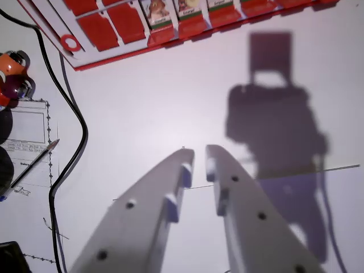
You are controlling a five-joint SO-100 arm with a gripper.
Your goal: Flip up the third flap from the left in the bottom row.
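While I look down through the wrist view, my hand [199, 159] hangs over the bare white worktop [159, 96] with its two pale fingers [170, 187] slightly parted, a narrow gap between the tips and nothing held. Its dark shadow [278, 125] falls on the worktop to the right.

At the far edge lies the red flap board [114, 34], tilted so it runs up toward the right, well apart from my hand. I see red flaps [126, 21] lying flat on its left part, and further right a few raised flaps with picture cards [156, 14] showing above red bases. Much of the board is cut off by the frame, so I cannot tell which flap is third in the bottom row.

On the left, a black cable [74, 114] snakes from far to near across the worktop. Beside it sits a printed sheet [28, 136] with a pencil [34, 165] lying across it, and an orange and dark object [14, 77] at the left edge.
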